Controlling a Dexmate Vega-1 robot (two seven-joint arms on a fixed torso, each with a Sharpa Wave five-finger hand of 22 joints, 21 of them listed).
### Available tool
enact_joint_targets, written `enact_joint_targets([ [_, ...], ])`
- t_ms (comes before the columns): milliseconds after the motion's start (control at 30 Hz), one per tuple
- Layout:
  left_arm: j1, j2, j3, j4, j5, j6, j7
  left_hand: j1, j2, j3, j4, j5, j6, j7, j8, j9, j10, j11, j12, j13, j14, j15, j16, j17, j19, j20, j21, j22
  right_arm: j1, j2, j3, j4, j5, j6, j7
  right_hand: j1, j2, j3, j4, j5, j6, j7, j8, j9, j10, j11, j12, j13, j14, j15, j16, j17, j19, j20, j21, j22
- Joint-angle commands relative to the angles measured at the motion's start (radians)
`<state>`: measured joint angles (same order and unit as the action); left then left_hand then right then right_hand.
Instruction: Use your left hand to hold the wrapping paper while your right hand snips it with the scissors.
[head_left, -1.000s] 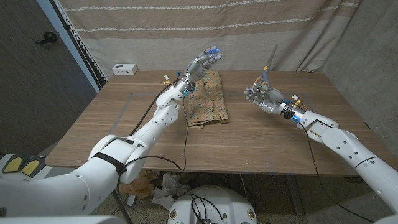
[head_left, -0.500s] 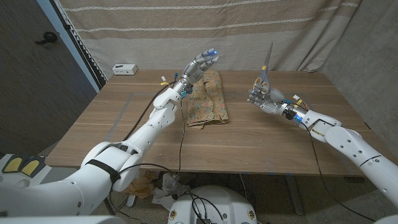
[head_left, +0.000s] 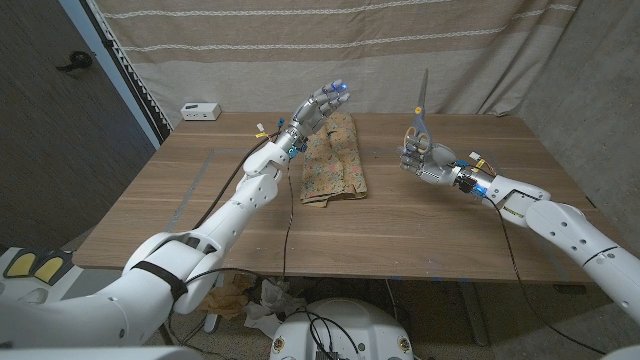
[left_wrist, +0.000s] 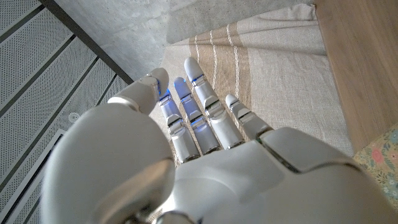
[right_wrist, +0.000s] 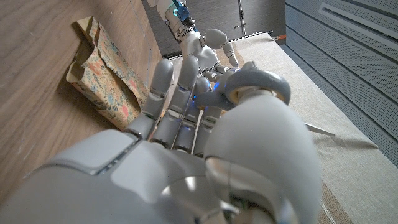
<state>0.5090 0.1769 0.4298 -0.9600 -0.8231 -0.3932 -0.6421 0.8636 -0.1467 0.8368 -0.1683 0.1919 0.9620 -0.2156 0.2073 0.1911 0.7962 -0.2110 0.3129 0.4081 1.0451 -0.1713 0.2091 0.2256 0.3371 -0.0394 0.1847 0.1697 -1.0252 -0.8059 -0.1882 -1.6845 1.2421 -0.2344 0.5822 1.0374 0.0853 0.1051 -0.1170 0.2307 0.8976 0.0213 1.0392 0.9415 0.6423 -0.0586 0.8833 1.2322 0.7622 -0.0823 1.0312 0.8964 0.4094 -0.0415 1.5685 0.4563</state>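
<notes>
One sheet of wrapping paper (head_left: 335, 158), one pair of scissors (head_left: 421, 112), one small white box (head_left: 200, 111).

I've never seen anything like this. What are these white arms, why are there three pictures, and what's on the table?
It is a two-armed robot standing at a wooden table, steered by a person from afar. The wide picture comes from a camera on its head, looking down over both arms. The other two come from cameras on its wrists, each looking along the palm of that arm's own robot hand, so they appear turned.

On the table lies folded flowery wrapping paper, with a small white box at the far corner. The left robot hand is raised over the paper's far end, fingers apart, holding nothing. The right robot hand holds scissors in the air, blades pointing up, apart from the paper. A striped cloth hangs behind.
</notes>
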Motion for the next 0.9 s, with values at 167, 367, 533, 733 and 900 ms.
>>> enact_joint_targets([
  [167, 0.010, 0.008, 0.006, -0.012, -0.006, 0.009, 0.014, 0.023, 0.005, 0.003, -0.003, -0.003, -0.005, 0.003, -0.004, 0.001, 0.012, 0.000, -0.005, 0.003, 0.000, -0.065, 0.012, 0.008, 0.004, -0.116, 0.005, 0.002, 0.001, -0.029, -0.005, -0.009, -0.006, -0.018, -0.001, -0.063, -0.050, -0.045, 0.010, 0.019, -0.031, -0.003, 0.026, 0.022, -0.031, 0.004, 0.412, 0.002, -0.015, -0.127, 0.038, -0.001, 0.004, -0.073, 0.006, 0.055],
  [367, 0.014, 0.005, 0.004, -0.009, -0.008, 0.004, 0.018, 0.038, 0.009, 0.003, -0.005, -0.005, -0.006, 0.003, -0.003, 0.001, 0.016, 0.000, -0.008, 0.003, 0.001, -0.064, 0.014, 0.010, 0.005, -0.116, 0.005, 0.002, 0.003, -0.039, -0.004, -0.009, -0.024, -0.001, 0.015, -0.189, -0.117, -0.126, 0.053, 0.073, -0.086, 0.015, 0.028, 0.043, -0.068, 0.021, 0.389, -0.041, -0.064, -0.118, 0.059, -0.037, -0.006, -0.060, -0.030, 0.025],
  [533, 0.020, 0.004, 0.004, -0.013, -0.010, 0.001, 0.020, 0.042, 0.010, 0.002, -0.004, -0.006, -0.004, 0.003, -0.002, 0.001, 0.018, 0.000, -0.009, 0.004, 0.001, -0.064, 0.014, 0.011, 0.006, -0.116, 0.005, 0.002, 0.007, -0.048, -0.006, -0.014, -0.030, -0.003, 0.021, -0.222, -0.129, -0.151, 0.062, 0.105, -0.109, 0.022, 0.028, 0.049, -0.075, 0.034, 0.372, -0.060, -0.074, -0.112, 0.070, -0.067, -0.001, -0.060, -0.037, 0.003],
  [733, 0.031, 0.006, 0.004, -0.027, -0.011, 0.001, 0.029, 0.045, 0.012, 0.000, -0.003, -0.007, -0.002, 0.004, -0.001, 0.002, 0.022, 0.001, -0.010, 0.005, 0.001, -0.063, 0.015, 0.012, 0.007, -0.116, 0.005, 0.002, 0.009, -0.058, -0.007, -0.019, -0.023, -0.019, 0.018, -0.246, -0.136, -0.168, 0.069, 0.124, -0.124, 0.035, 0.030, 0.057, -0.077, 0.041, 0.356, -0.080, -0.085, -0.105, 0.077, -0.089, 0.009, -0.060, -0.045, -0.019],
  [900, 0.039, 0.010, 0.002, -0.039, -0.014, 0.003, 0.035, 0.052, 0.013, -0.001, -0.003, -0.008, 0.000, 0.004, 0.000, 0.002, 0.026, 0.001, -0.011, 0.005, 0.003, -0.065, 0.017, 0.014, 0.008, -0.116, 0.005, 0.002, 0.002, -0.070, -0.001, -0.035, -0.015, -0.033, 0.001, -0.298, -0.143, -0.194, 0.090, 0.133, -0.151, 0.041, 0.032, 0.072, -0.088, 0.056, 0.352, -0.073, -0.092, -0.095, 0.084, -0.110, 0.023, -0.062, -0.054, -0.043],
])
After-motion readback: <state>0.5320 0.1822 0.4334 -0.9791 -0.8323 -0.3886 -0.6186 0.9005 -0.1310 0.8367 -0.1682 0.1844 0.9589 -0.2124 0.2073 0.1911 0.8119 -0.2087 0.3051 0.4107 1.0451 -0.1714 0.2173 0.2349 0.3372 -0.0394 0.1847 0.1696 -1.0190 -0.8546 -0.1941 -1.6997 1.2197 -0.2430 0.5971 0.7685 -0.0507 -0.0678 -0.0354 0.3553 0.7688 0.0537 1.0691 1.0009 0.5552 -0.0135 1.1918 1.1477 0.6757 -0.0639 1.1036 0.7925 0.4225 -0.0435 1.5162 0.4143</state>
